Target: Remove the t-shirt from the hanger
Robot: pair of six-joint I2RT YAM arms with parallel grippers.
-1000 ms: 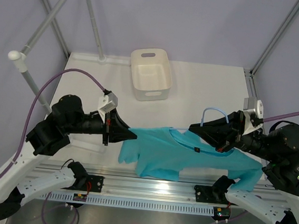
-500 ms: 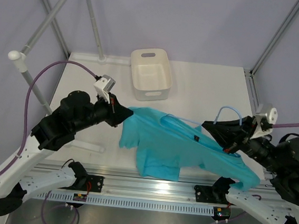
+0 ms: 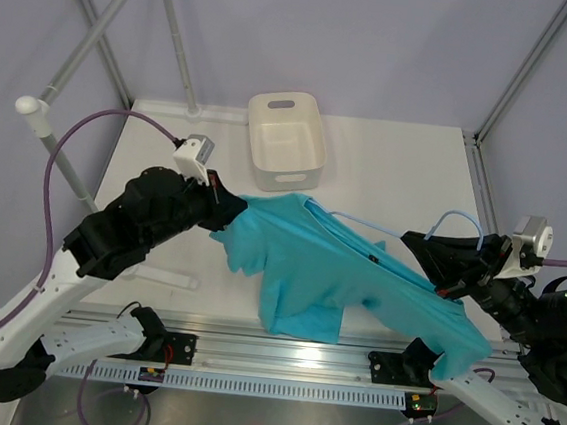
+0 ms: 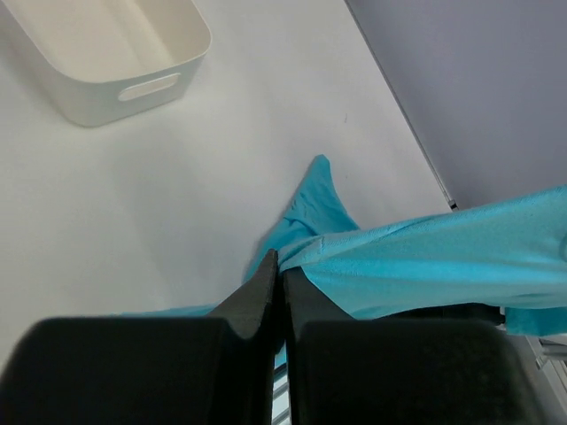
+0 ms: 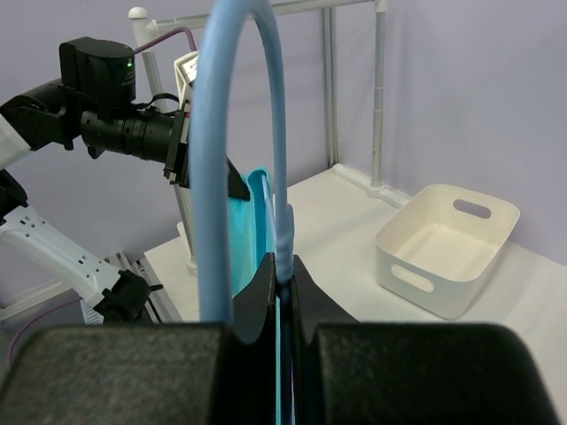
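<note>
Most of the hanger [image 5: 206, 177] is hidden inside the t-shirt [image 3: 328, 272]. From above, only its hook and one thin light-blue arm running along the shirt's top edge show, and whether its far end is out of the fabric is hard to tell. In the right wrist view the hook's loop fills the foreground and blocks all but a strip of teal. The right gripper [image 5: 283, 270] is clamped on the wire just below that loop. The left gripper [image 4: 280, 282] is pinched tight on a fold of the shirt's edge, with no gap between its fingers. The shirt hangs stretched between the two claws above the near half of the table [image 3: 388, 172] — creased, its lower edge drooping — in front of the white tub [image 3: 298, 164].
</note>
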